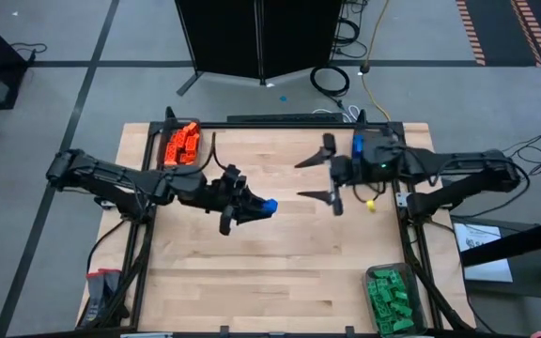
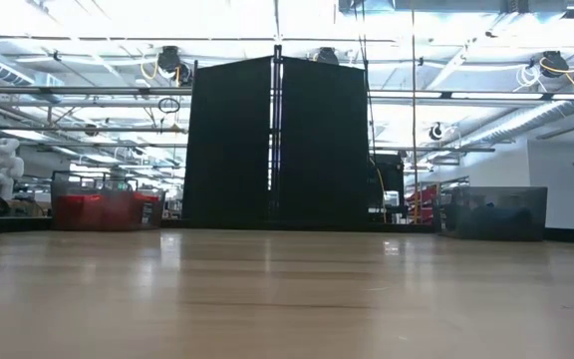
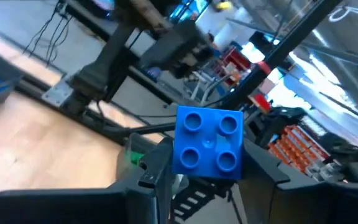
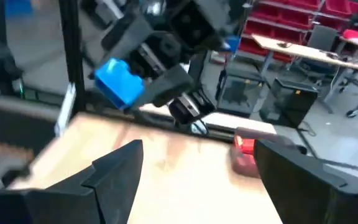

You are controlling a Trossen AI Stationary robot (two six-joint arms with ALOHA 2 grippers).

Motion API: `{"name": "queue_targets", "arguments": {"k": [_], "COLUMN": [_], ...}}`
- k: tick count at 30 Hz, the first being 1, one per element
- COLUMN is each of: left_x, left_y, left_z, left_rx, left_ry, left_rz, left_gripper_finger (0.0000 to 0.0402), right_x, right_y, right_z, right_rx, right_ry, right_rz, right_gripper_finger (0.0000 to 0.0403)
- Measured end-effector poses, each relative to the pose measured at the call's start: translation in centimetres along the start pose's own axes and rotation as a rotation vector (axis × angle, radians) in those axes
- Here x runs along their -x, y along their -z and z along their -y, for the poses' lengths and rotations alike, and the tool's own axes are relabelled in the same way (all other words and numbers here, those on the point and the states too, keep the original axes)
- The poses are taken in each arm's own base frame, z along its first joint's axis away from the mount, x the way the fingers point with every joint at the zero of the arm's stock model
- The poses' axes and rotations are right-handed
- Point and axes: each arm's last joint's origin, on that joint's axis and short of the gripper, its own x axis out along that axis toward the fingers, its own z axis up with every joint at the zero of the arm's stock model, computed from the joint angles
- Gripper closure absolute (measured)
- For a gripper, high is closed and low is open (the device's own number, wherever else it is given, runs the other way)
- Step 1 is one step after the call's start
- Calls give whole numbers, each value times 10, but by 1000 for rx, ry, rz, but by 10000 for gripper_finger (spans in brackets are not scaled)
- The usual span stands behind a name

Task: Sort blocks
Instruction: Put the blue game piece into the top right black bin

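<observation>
A blue block (image 3: 209, 142) with four studs sits between the fingers of my left gripper (image 3: 207, 158), which is shut on it. In the high view this gripper (image 1: 250, 208) is over the middle of the table, with the block (image 1: 269, 205) at its tip. My right gripper (image 1: 314, 178) stands open a little to the right of it, with its fingers facing the block. In the right wrist view the block (image 4: 119, 82) shows ahead of my right gripper (image 4: 197, 168), which has nothing between its fingers. The low view shows neither gripper. My left gripper pinches the blue block by two opposite side faces (image 3: 179, 160) between its two fingers (image 3: 157, 165). The fingers lie about level and point toward the table's right. The block is lifted clear of the table, and its studded face is turned back toward the wrist.
A bin of orange blocks (image 1: 181, 144) stands at the table's far left corner, a bin of green blocks (image 1: 390, 299) at the near right. A third bin (image 2: 491, 212) stands at the far right. Bare wooden table (image 1: 252, 272) lies under both grippers.
</observation>
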Motion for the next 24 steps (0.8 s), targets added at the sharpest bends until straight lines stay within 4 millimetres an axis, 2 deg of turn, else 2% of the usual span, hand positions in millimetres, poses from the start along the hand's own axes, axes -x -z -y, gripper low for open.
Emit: {"name": "queue_targets", "arguments": {"k": [4, 6, 12, 19, 24], "left_x": [-1, 0, 0, 0, 0], "left_y": [3, 3, 3, 3, 3], "left_z": [-3, -2, -2, -2, -2], "left_rx": [29, 30, 29, 29, 29], "left_ry": [-23, -20, -18, -17, -10], "left_rz": [-28, -24, -22, -26, -33], "left_gripper_finger": [276, 276, 276, 276, 276], "right_x": [-20, -29, -55, -72, -78], "right_y": [-21, -25, -40, -48, -45], "right_z": [-11, -17, -36, -48, -53], "right_rx": [123, 158, 249, 291, 305], "right_ry": [-32, -61, -135, -160, -173], "right_rz": [-77, -152, -188, -143, -137], "right_gripper_finger": [103, 103, 103, 103, 103]}}
